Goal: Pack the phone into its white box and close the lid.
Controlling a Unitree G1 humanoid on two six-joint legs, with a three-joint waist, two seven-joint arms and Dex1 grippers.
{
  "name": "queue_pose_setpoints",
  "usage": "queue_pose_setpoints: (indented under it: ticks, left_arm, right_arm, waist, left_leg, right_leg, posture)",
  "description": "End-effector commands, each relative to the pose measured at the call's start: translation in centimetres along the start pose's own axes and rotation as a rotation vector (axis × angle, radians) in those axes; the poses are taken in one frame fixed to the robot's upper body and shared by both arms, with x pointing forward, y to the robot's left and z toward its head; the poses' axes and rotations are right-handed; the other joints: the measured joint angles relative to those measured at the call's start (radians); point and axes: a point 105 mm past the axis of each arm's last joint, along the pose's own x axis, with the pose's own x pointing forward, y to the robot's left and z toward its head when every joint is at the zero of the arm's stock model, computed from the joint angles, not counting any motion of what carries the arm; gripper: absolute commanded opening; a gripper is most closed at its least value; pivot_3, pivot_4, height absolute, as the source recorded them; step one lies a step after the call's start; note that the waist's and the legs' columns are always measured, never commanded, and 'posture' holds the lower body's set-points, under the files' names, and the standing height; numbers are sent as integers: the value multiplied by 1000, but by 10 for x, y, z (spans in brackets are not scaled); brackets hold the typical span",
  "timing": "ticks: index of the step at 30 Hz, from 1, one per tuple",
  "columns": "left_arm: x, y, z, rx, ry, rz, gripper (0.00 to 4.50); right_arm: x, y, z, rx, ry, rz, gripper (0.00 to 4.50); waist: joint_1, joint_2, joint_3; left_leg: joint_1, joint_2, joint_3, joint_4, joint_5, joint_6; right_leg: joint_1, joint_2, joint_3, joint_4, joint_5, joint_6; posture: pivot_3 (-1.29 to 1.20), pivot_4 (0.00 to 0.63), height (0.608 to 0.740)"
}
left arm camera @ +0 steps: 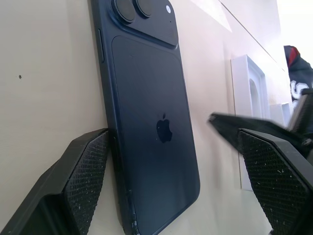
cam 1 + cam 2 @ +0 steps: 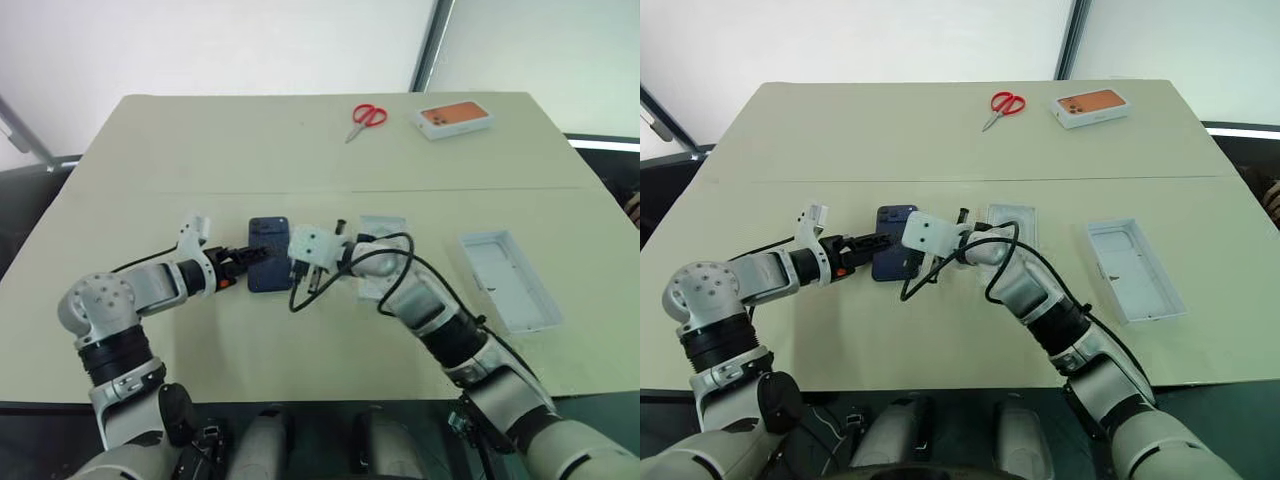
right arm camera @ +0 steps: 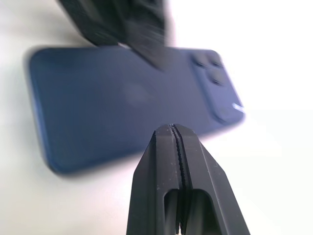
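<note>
We see the phone (image 1: 151,127) lying back-up on the table (image 2: 200,150), the left gripper (image 1: 171,161) spread wide astride it, one finger (image 1: 83,176) at its edge. The right gripper (image 3: 177,147), fingers pressed together, hangs just beside it. The white box (image 2: 1132,268) lies well apart

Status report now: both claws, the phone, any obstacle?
Left claw open, straddling phone. Right claw shut, empty, beside it. Phone flat on table, nothing blocking.
</note>
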Motion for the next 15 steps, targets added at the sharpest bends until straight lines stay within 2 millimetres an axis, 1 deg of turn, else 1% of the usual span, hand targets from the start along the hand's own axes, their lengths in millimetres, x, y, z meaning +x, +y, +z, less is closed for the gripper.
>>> queue_pose_setpoints:
  ticks: [1, 3, 9, 15]
  left_arm:
    - [3, 1, -7, -4, 29, 11, 4313]
    - [4, 0, -7, -3, 28, 8, 4313]
    - [5, -3, -8, -2, 24, 0, 4313]
    - [7, -9, -11, -6, 17, -32, 4313]
  right_arm:
    - [-1, 0, 5, -64, 4, 3, 30]
    - [2, 4, 0, -87, 26, 15, 30]
    - [11, 15, -5, -75, 40, 52, 30]
    - [18, 24, 1, -64, 6, 87, 30]
  waist:
    - [0, 0, 0]
    - [0, 0, 0]
    - [2, 0, 0]
    - [0, 0, 0]
  left_leg:
    - [0, 0, 0, 0, 0, 0]
    - [0, 0, 0, 0, 0, 0]
    - [0, 0, 0, 0, 0, 0]
    - [1, 0, 0, 0, 0, 0]
  right_leg:
    - [0, 0, 0, 0, 0, 0]
    - [0, 0, 0, 0, 0, 0]
    - [0, 0, 0, 0, 0, 0]
    - [1, 0, 0, 0, 0, 0]
  posture:
    - [0, 150, 697]
    - [0, 150, 697]
    - [0, 150, 697]
    - [0, 150, 697]
